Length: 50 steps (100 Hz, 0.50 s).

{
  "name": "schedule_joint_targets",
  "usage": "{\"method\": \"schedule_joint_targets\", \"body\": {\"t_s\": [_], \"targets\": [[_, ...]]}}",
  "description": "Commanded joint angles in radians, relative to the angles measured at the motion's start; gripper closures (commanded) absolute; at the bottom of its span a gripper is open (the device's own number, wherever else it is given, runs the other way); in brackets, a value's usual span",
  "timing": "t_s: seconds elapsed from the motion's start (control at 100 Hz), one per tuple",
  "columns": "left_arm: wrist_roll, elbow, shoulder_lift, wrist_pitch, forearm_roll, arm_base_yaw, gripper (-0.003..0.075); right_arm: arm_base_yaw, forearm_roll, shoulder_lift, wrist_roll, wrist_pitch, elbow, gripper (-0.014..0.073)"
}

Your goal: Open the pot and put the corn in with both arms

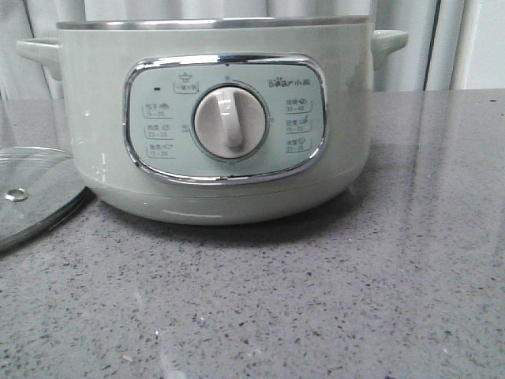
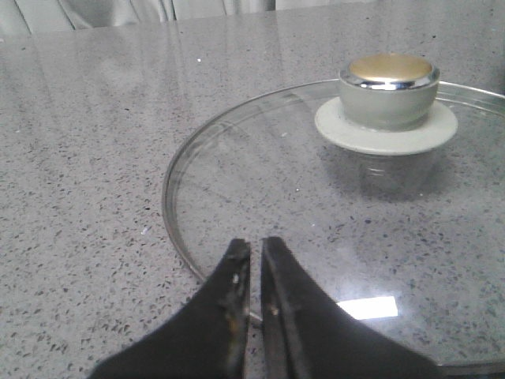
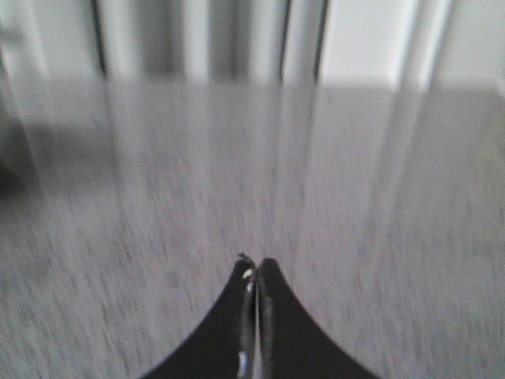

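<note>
The large round pale sage-green electric pot (image 1: pixel 217 118) stands on the grey speckled stone counter (image 1: pixel 316 300), filling the front view, its steel rim bare. The round clear glass lid (image 2: pixel 339 213), with a green knob capped in gold, lies flat on the counter just beside the pot's left side, so the opening step looks done. No corn shows in any view; whether it is already inside the pot cannot be told, since the camera sits below the rim.

The left pincer (image 2: pixel 256 249) hangs over the lid's near edge, clenched and empty. The right pincer (image 3: pixel 254 268) is likewise clenched on nothing over bare counter, its view blurred.

The front panel reads "Bear", with small characters too fine to read.
</note>
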State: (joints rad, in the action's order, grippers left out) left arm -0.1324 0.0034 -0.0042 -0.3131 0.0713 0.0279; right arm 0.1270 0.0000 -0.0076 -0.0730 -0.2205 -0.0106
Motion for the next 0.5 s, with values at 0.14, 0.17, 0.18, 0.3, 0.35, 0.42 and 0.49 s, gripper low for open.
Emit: {"method": "schedule_joint_targets", "body": {"t_s": [0.14,0.17,0.18,0.3,0.35,0.42,0.49], "targets": [[0.010,0.017,-0.030,0.070,0.005,0.003,0.0741,0.022,0.000,-0.026,0.006,-0.086,-0.018,0.0665],[0.010,0.017,-0.030,0.070,0.005,0.003,0.0741,0.022,0.000,-0.026,0.006,-0.086,-0.018,0.0665],[0.010,0.017,-0.030,0.070,0.005,0.003,0.0741,0.022,0.000,-0.026,0.006,-0.086,-0.018,0.0665],[0.010,0.017,-0.030,0.070,0.005,0.003,0.0741,0.022,0.000,-0.026,0.006,-0.086,-0.018,0.0665],[0.010,0.017,-0.030,0.070,0.005,0.003,0.0741,0.022,0.000,-0.026,0.006,-0.086,-0.018,0.0665],[0.010,0.017,-0.030,0.070,0.005,0.003,0.0741,0.022,0.000,-0.026,0.006,-0.086,-0.018,0.0665],[0.010,0.017,-0.030,0.070,0.005,0.003,0.0741,0.022,0.000,-0.026,0.006,-0.086,-0.018,0.0665]]}}
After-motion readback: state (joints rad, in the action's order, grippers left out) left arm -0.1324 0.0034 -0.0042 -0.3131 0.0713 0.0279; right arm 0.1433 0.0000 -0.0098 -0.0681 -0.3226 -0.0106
